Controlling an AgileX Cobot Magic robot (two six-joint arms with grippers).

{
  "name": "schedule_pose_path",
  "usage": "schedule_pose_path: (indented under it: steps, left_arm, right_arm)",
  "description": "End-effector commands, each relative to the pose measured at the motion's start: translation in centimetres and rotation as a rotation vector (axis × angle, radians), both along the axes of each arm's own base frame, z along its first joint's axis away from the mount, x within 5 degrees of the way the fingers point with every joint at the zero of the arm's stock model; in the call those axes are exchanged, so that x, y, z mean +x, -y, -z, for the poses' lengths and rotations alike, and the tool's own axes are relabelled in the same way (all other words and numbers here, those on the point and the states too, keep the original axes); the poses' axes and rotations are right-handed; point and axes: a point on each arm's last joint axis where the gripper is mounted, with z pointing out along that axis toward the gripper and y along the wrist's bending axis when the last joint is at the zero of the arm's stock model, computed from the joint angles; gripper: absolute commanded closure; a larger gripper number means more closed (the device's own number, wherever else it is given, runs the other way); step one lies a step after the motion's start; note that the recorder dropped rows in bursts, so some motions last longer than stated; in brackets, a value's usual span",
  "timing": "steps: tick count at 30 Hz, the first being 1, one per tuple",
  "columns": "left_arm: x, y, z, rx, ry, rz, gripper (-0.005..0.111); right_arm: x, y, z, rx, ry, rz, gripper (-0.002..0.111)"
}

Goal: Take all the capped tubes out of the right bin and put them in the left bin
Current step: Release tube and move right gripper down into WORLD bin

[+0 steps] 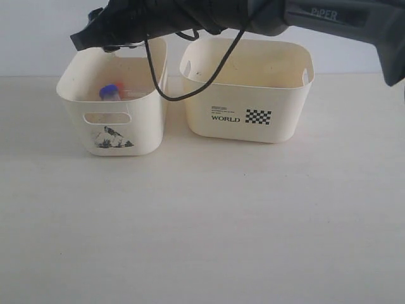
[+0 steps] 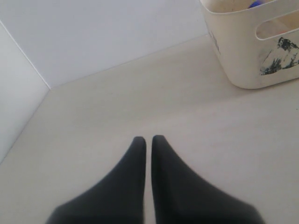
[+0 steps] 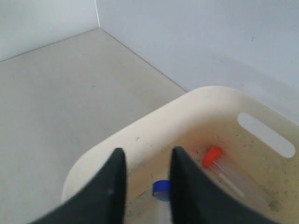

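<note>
Cream left bin [image 1: 144,130], the one with the mountain print, holds both capped tubes. The orange-red-capped tube [image 3: 233,177] lies flat on the bin floor, near the wall with the handle slot. The blue-capped tube [image 1: 109,92] is beside it, closer to the opposite wall; from the right wrist camera its cap and part of its pale body show, down between the two fingers.

The right arm [image 1: 329,19] reaches across from the right side of the exterior view, over the right bin [image 1: 247,95] ("WORLD" plus checker print). Right end effector [image 3: 147,151] hangs above the left bin's rim. Its fingers are apart with a clear gap and nothing between them, so it is open and empty. The black cable [image 1: 155,79] droops off that arm, in front of the left bin's right-hand rim.

Left end effector [image 2: 148,138] sits low over bare desk [image 1: 202,221], well clear of the left bin. Its fingers are pressed nearly together with only a thin slit, so it is closed and grips nothing.

The bins stand side by side on the desk, just beside each other, both upright. The rims don't touch.
</note>
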Motion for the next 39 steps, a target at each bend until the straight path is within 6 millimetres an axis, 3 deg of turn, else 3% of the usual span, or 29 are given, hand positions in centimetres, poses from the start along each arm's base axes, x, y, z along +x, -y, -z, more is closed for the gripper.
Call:
schedule_pose_path:
  steps: [1,7,12,17,20,23,28,32,36,39]
  left_arm:
    - [0.0,0.0,-0.2,-0.008,0.008,-0.001,0.102]
    - [0.0,0.0,-0.2,-0.008,0.008,-0.001,0.102]
    - [0.0,0.0,-0.2,-0.008,0.008,-0.001,0.102]
    - [0.0,0.0,-0.2,-0.008,0.008,-0.001,0.102]
    - [0.0,0.0,-0.2,-0.008,0.008,-0.001,0.102]
    - [0.0,0.0,-0.2,-0.008,0.008,-0.001,0.102]
    - [0.0,0.0,-0.2,-0.008,0.008,-0.001,0.102]
    - [0.0,0.0,-0.2,-0.008,0.008,-0.001,0.102]
    - [0.0,0.0,-0.2,-0.008,0.008,-0.001,0.102]
    - [0.0,0.0,-0.2,-0.008,0.008,-0.001,0.102]
  right_arm:
    - [-0.4,0.0,-0.5,0.003,-0.025,-0.027,0.107]
    - [-1.6,0.4,-1.4,-0.051,-0.085,-0.079,0.109]
    - [-2.2,1.3,-1.8,-0.115,-0.163,-0.022,0.109]
    - [-4.8,2.3,-1.6,-0.22,-0.314,-0.111,0.109]
    - [-6.4,3.8,-2.1,-0.293,-0.337,-0.098,0.109]
    - [-6.9,6.6,-2.8,-0.464,-0.264,0.059,0.109]
    - [-4.5,13.3,-3.3,-0.75,-0.195,0.439,0.109]
    - [-2.3,18.3,-2.3,-0.714,-0.285,0.612,0.109]
    - [-0.1,21.3,-0.7,-0.593,-0.449,0.72,0.109]
    - [2.0,21.3,-0.6,-0.506,-0.503,0.737,0.109]
